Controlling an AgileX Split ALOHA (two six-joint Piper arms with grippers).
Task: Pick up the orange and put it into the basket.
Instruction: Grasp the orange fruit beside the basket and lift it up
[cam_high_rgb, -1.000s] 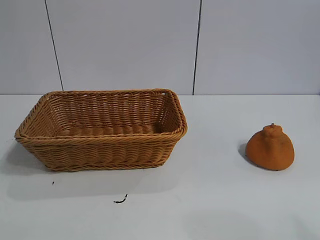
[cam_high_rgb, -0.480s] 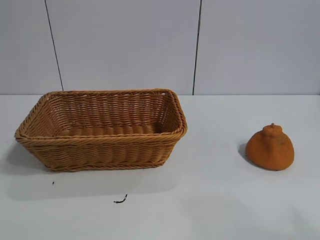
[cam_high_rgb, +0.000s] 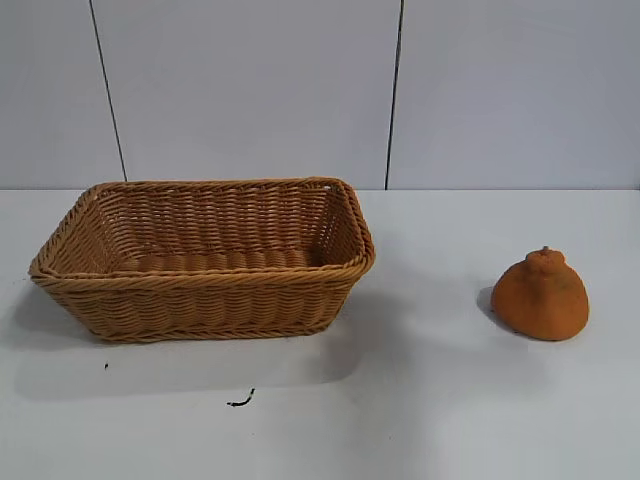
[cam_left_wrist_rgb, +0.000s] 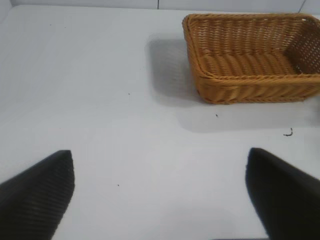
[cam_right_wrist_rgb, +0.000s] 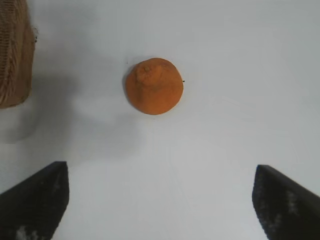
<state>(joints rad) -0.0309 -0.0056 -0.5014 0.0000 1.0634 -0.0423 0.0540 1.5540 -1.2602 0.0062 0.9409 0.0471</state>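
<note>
Broadly, the white table (cam_high_rgb: 430, 400) takes up the lower part of the exterior view, with a pale panelled wall (cam_high_rgb: 250, 90) behind it, split by two dark vertical seams. On the table's left half sits the basket (cam_high_rgb: 205, 258), a large rectangular wicker piece in tan-brown with flaring sides and a braided rim; nothing lies inside it. The left wrist view shows the same basket (cam_left_wrist_rgb: 252, 57) farther off across bare table, and the right wrist view catches only one woven corner of it (cam_right_wrist_rgb: 14, 55). Neither arm shows in the exterior view. The left gripper (cam_left_wrist_rgb: 160, 192) hangs over bare table well apart from the basket, its two dark fingers (cam_left_wrist_rgb: 37, 192) spread wide with nothing between them. The right gripper (cam_right_wrist_rgb: 160, 200) hangs above the table with its jaws likewise spread wide and holding nothing, one dark fingertip (cam_right_wrist_rgb: 35, 200) at each side of its own view. The orange (cam_high_rgb: 540, 295) rests on the table's right half, well apart from the basket, a dull-orange dome with rough skin and a small knob on top, upright and casting a soft shadow. In the right wrist view the orange (cam_right_wrist_rgb: 154, 85) lies ahead of the open fingers, apart from them and untouched. Smallest of all, a short dark curled scrap (cam_high_rgb: 241, 400) lies on the table in front of the basket, with a tiny dark speck (cam_high_rgb: 106, 366) to its left.
</note>
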